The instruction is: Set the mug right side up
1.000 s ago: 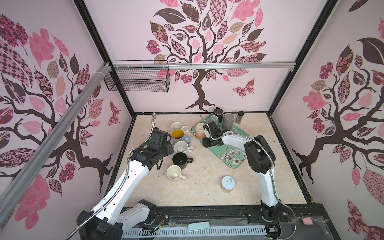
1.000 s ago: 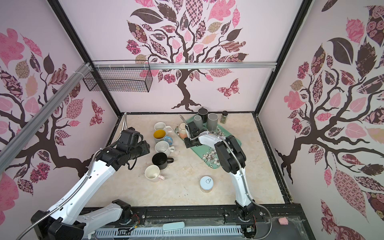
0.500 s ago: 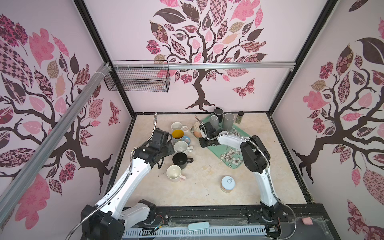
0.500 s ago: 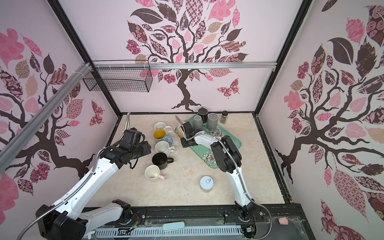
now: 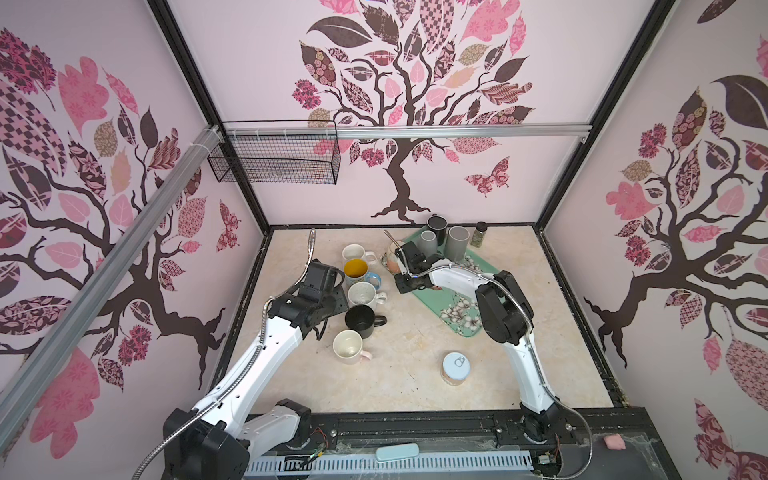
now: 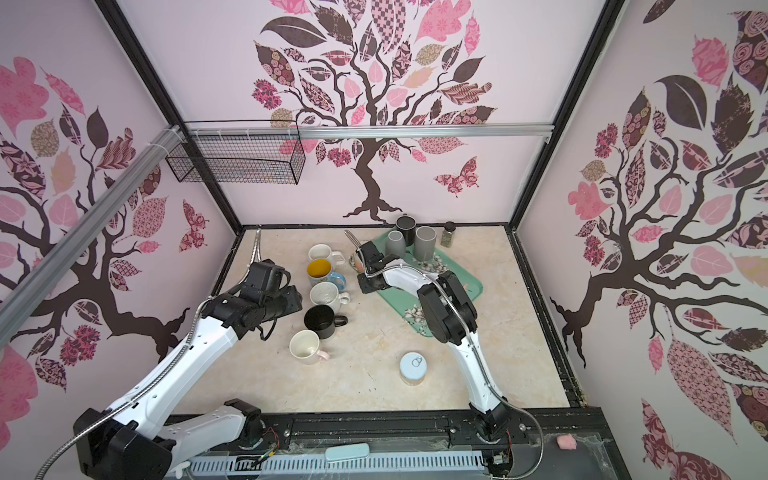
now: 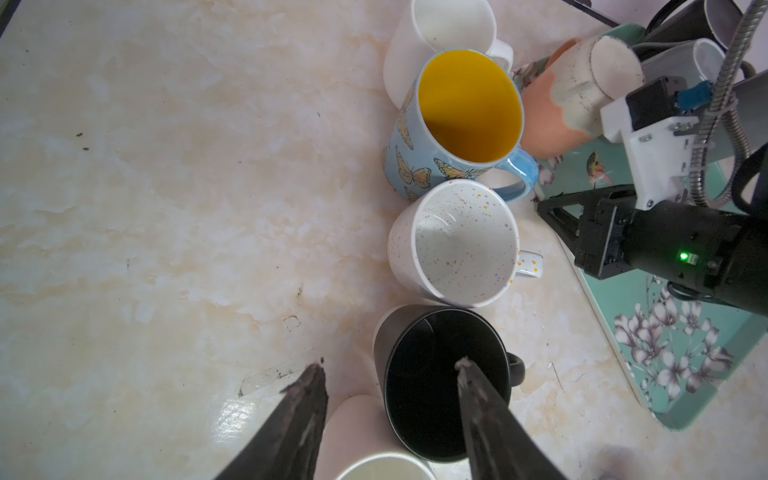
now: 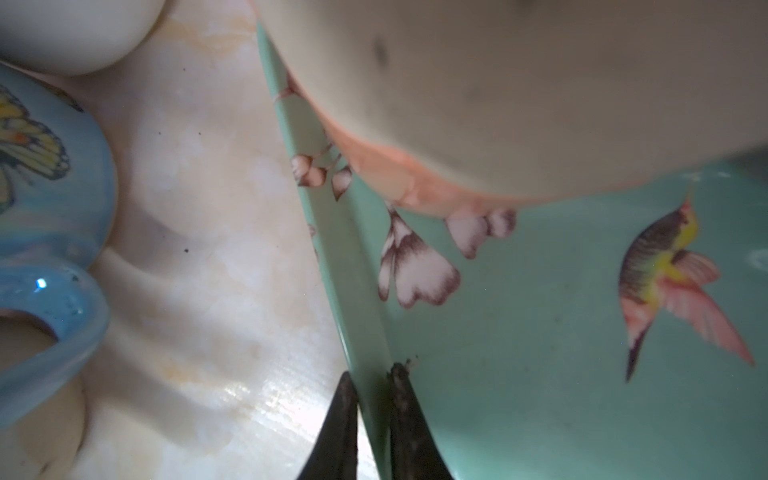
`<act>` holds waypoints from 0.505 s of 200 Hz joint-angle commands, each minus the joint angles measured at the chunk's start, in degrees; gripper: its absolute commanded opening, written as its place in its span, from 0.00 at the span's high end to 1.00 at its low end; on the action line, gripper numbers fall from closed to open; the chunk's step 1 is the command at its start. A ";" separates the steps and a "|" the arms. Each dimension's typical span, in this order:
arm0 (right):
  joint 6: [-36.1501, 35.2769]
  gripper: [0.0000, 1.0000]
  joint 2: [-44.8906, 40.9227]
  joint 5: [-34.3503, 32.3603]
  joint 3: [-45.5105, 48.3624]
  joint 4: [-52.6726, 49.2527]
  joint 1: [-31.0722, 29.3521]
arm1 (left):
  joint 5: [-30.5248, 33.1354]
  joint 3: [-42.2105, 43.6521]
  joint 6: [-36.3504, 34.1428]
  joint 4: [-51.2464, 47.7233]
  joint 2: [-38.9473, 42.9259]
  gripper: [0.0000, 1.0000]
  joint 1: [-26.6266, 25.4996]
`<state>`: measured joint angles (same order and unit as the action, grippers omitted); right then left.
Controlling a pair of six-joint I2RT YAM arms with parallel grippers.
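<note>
Jaws of the right claw [image 8: 372, 372] are pinched almost together on the raised rim of the teal floral tray [image 8: 332, 249]. The upside-down peach-and-cream ceramic mug [image 8: 498, 83] stands on that tray just ahead of it. The left claw [image 7: 390, 365] hangs half open and empty, one finger above the black mug [image 7: 415, 399].

White links [image 5: 270, 345], black joints [image 5: 503, 311], ribbed silver cables [image 5: 309, 249], green light [image 7: 683, 256], dark tapered jaws
</note>
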<state>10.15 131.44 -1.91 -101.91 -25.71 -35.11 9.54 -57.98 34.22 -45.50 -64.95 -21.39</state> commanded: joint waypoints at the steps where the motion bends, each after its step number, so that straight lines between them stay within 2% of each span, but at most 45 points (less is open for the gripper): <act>1: 4.96 0.96 5.30 -8.44 -0.55 0.53 5.05 | -0.05 1.83 -0.57 0.78 1.38 0.46 0.33; 40: 5.38 1.00 5.25 -8.17 -0.40 0.58 6.24 | -0.21 2.26 -0.43 1.02 1.36 0.45 0.33; 101: 5.05 1.00 3.42 -7.87 3.03 2.10 7.67 | -3.58 1.68 -0.68 3.48 -1.29 0.45 0.37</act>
<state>10.92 131.37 -0.71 -101.69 -25.41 -34.61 7.97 -57.04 34.22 -44.64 -64.88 -21.30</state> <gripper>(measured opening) 0.141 0.548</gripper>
